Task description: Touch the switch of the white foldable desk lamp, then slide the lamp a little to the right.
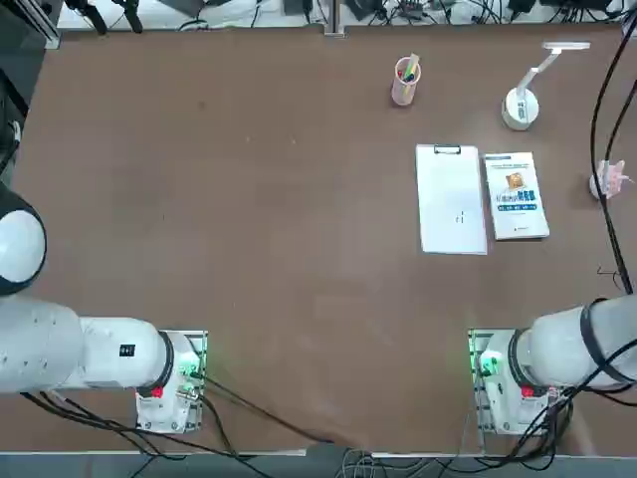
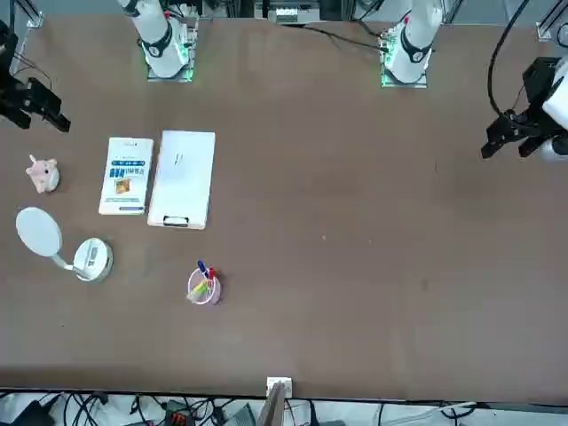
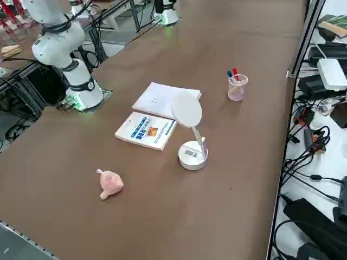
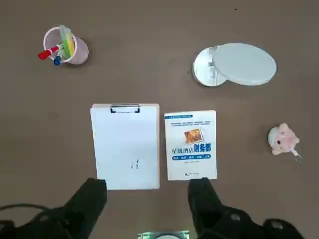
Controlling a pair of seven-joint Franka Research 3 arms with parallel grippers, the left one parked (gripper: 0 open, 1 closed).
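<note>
The white foldable desk lamp [image 1: 521, 108] stands at the far right of the table, beyond the book. Its round base [image 3: 192, 155] carries a small panel on top, and a thin arm holds up a flat round head [image 3: 187, 108]. The wrist view shows the base [image 4: 201, 67] partly under the head [image 4: 244, 63]. My right gripper [image 4: 147, 199] hangs high above the table, over the near ends of the clipboard and book, well short of the lamp. Its fingers [image 4: 89, 199] are spread wide, and nothing is between them.
A white clipboard [image 1: 451, 198] and a blue-and-white book [image 1: 516, 195] lie side by side in front of the lamp. A pink pen cup [image 1: 405, 82] stands to the lamp's left. A small pink plush toy [image 3: 110, 183] sits near the right table edge.
</note>
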